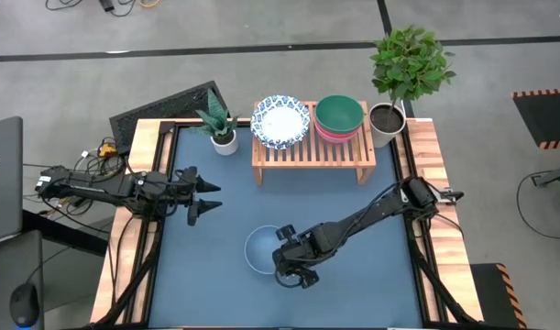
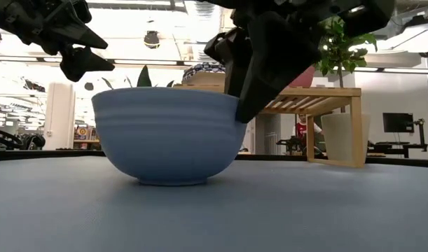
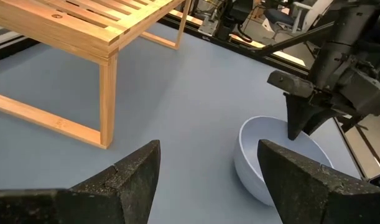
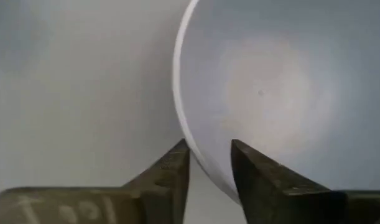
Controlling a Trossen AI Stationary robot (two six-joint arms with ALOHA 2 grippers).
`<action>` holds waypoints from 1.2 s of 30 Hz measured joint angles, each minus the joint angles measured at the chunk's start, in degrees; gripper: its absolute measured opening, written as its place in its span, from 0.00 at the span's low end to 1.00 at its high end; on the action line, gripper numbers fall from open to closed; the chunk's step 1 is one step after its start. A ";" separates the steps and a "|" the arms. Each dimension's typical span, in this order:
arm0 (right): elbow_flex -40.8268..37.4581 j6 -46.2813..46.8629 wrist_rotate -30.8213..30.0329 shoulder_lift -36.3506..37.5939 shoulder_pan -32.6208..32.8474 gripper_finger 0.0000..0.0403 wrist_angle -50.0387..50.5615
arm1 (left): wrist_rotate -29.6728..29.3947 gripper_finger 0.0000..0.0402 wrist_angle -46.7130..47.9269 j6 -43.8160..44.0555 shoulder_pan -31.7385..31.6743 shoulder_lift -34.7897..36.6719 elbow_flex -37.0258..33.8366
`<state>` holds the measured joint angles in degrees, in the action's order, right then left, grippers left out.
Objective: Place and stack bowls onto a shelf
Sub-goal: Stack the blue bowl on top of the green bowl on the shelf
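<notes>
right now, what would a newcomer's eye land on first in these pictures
The round light blue bowl on the blue table, with the right gripper straddling its rim, one finger inside and one outside. Behind it, the low light-wood slatted shelf holds a white blue-patterned bowl beside a green bowl stacked on a pink one. The left gripper hovers open nearby.
</notes>
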<state>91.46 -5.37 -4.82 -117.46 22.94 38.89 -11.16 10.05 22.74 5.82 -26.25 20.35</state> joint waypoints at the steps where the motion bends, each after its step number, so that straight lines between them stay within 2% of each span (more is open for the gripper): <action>1: 0.00 -0.48 0.00 0.01 -0.10 0.30 0.01 | 0.00 0.63 -0.01 0.00 -0.02 -0.01 -0.01; 7: 0.02 -0.22 -0.12 0.01 -0.66 0.07 -0.50 | 0.00 0.63 -0.03 -0.02 -0.02 -0.01 0.01; 12: 2.80 -0.92 -1.13 1.13 -0.58 0.07 -0.11 | -0.04 0.63 -0.05 -0.08 0.00 0.01 0.01; 16: 7.52 -3.36 -3.44 4.72 -0.15 0.07 2.91 | -0.53 0.63 -0.05 -0.68 -0.02 -0.01 0.01; 18: 9.63 -5.92 -6.92 7.16 0.39 0.07 5.26 | -1.10 0.63 -0.05 -0.72 0.00 -0.01 0.01; 24: 13.62 -11.63 -26.90 18.74 -0.16 0.07 17.68 | -1.51 0.63 -0.05 -0.76 0.00 -0.01 0.01; 28: 13.66 -13.56 -32.19 26.73 -4.83 0.07 20.95 | -1.95 0.63 -0.06 -1.40 0.00 0.00 0.01; 31: 13.66 -16.49 -32.55 30.99 -11.17 0.07 21.65 | -3.12 0.63 -0.05 -1.97 -0.02 -0.01 0.01; 33: 13.66 -19.32 -31.55 32.75 -16.30 0.07 22.16 | -3.73 0.63 -0.05 -2.05 -0.02 0.01 0.01; 36: 13.66 -22.99 -25.00 34.15 -24.85 0.07 22.49 | -3.97 0.63 -0.05 -2.05 -0.02 -0.01 0.01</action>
<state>105.12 -28.35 -29.82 -83.31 -1.91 61.39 -15.13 10.00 20.69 5.80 -26.26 20.36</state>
